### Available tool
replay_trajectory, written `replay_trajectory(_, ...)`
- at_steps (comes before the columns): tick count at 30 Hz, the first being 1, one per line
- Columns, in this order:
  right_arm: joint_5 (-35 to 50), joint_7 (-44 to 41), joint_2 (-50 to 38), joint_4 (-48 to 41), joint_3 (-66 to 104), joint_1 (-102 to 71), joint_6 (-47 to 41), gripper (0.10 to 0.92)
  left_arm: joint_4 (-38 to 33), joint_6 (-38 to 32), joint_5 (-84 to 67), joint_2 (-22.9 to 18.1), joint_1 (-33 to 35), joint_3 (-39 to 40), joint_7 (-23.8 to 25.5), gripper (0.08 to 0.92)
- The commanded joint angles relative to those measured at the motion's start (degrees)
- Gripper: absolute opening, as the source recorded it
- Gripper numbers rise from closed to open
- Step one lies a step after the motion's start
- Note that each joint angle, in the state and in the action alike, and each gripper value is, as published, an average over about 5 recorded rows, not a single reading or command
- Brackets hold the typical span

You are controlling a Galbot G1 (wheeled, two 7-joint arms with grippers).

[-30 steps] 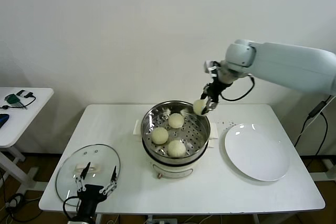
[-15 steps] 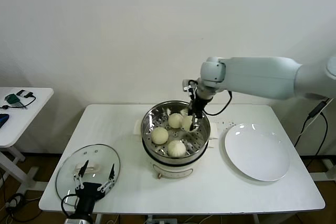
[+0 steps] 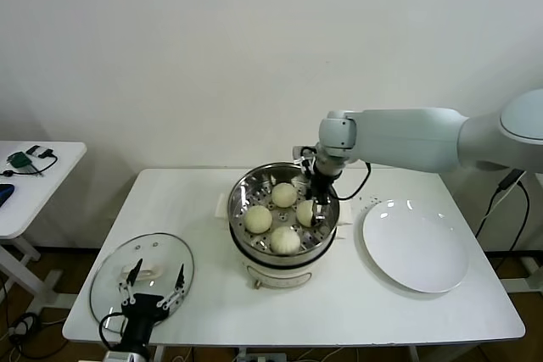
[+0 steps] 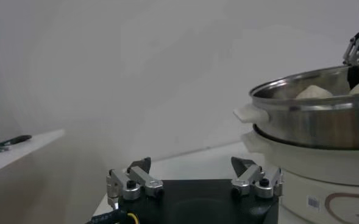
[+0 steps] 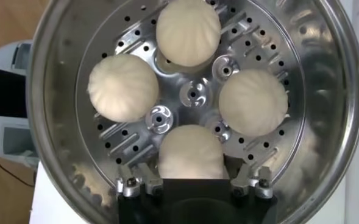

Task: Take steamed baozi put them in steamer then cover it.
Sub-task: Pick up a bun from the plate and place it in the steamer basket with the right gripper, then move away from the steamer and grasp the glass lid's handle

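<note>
The steamer (image 3: 240, 195) stands mid-table, a shiny steel pot on a cream base. Four baozi (image 3: 284, 195), (image 3: 258, 219), (image 3: 286, 239) lie on its perforated tray. My right gripper (image 3: 315, 209) reaches down into the pot's right side, opening off the fourth baozi (image 3: 305, 212) at tray level. The right wrist view shows that baozi (image 5: 191, 152) between my right gripper's (image 5: 191, 178) fingers, with the other three (image 5: 188, 30), (image 5: 123, 88), (image 5: 253, 101) around the tray of the steamer (image 5: 51, 91). My left gripper (image 3: 154, 286) is open and empty above the glass lid (image 3: 110, 273).
A flat white plate (image 3: 416, 247) lies right of the steamer. The glass lid lies at the table's front left corner. A side table (image 3: 34, 180) stands at far left. The left wrist view shows my left gripper (image 4: 194, 176) and the steamer's side (image 4: 313, 122).
My right gripper has moved left and down with the baozi, from above the steamer's right rim into the pot. The left arm has barely moved.
</note>
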Motion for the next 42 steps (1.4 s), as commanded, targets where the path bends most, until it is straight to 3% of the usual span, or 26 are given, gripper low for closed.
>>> replay_trajectory(1,-1.2,0.5,-1.4,0.3,1.9,-0.6,0.0,0.81,0.0,0.1,0.0,-0.1,-0.2,0.0,0.0,0.823)
replay_trajectory(13,-3.7,0.1,-14.4,4.8,11.8,3.5,5.9,0.823,0.2,0.3,0.2,-0.2,-0.7,-0.6,-0.1,0.823)
replay_trajectory(22,-2.5,15.5,-32.8,9.7,21.0,-4.1,21.8,0.823,0.4,0.5,0.7,-1.2,-2.3,-1.9,-0.3,0.823)
replay_trajectory(30,-4.0,31.3,-43.8,15.3,48.7,-32.2,30.8,0.823,0.2,0.0,3.8,-1.7,-2.8,-3.7,-0.1,0.823)
replay_trajectory(37,-5.4,35.5,-43.6,19.4,83.2,-64.0,30.0,0.823,-0.7,-0.1,10.2,-2.1,-3.4,-5.0,-0.1,0.823)
replay_trajectory(42,-9.3,38.1,-38.9,22.7,101.6,-83.5,29.1,0.823,-1.5,1.4,17.7,-2.3,-4.2,-6.3,-0.8,0.823)
